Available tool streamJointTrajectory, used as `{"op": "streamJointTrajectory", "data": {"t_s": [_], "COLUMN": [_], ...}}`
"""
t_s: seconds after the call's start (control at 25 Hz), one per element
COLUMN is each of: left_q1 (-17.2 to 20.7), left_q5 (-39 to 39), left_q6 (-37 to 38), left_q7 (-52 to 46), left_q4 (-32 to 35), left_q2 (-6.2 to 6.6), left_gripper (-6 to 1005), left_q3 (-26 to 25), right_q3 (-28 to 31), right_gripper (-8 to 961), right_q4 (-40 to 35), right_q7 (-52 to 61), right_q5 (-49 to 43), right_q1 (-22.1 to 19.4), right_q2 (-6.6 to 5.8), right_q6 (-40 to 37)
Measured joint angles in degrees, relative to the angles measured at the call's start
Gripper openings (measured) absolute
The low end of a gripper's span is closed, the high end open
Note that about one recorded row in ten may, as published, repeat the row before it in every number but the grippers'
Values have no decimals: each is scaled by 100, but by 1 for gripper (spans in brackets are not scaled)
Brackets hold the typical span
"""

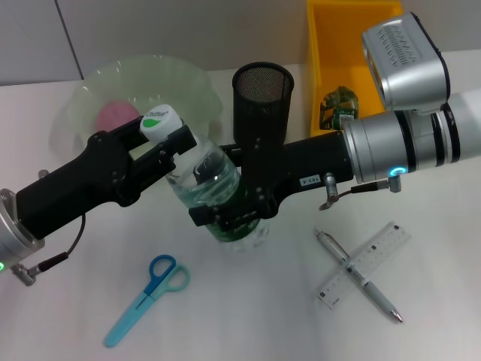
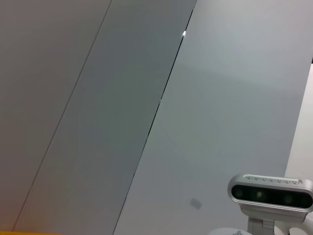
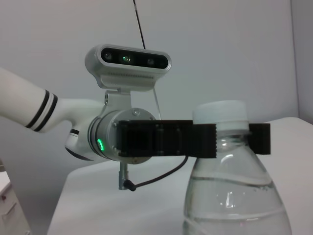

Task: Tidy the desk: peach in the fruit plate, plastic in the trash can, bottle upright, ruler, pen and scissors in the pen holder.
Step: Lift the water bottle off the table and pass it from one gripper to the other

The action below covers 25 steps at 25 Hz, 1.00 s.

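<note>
gripping the bottle (image 1: 218, 192) with both hands, i have it standing near the middle of the tabletop (image 1: 248, 323), in front of the pen holder (image 1: 262, 98). my left hand (image 1: 167, 144) is clenched on the neck just under the white cap (image 1: 161, 120); my right hand (image 1: 225, 213) is clamped around the body lower down. the peach (image 1: 115, 114) sits in the fruit plate (image 1: 188, 83), and the plastic (image 1: 340, 104) lies in the yellow trash can (image 1: 331, 45). the scissors (image 1: 147, 297), pen (image 1: 359, 277) and ruler (image 1: 364, 265) lie loose in front. my worry: if one hand lets go crookedly, a finger may drag the bottle and tip it onto the pen holder.
</note>
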Motion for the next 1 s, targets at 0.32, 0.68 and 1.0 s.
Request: {"op": "streamJointTrajectory", "data": {"t_s": [0.32,0.68,1.0], "left_q1": [16,21,50], "left_q5": [-3,-12,-13], "left_q6": [-20,-42,-181], "left_q7": [-67,-67,-74], "left_q4": [29,39,45], "left_q2": [22,21,34], "left_gripper": [450,454,458], "left_q3": [-6,-58,-103], "right_q3": [-323,-361,-436], "right_gripper": [807,808,816], "right_q4": [-261,-408,-733], "right_q7": [-8,-2,-9], "right_q5": [-37,-32,-35], "right_q1": [-16,-31,-213], "right_q2": [-6,-16,-18], "right_q6": [113,169,266]}}
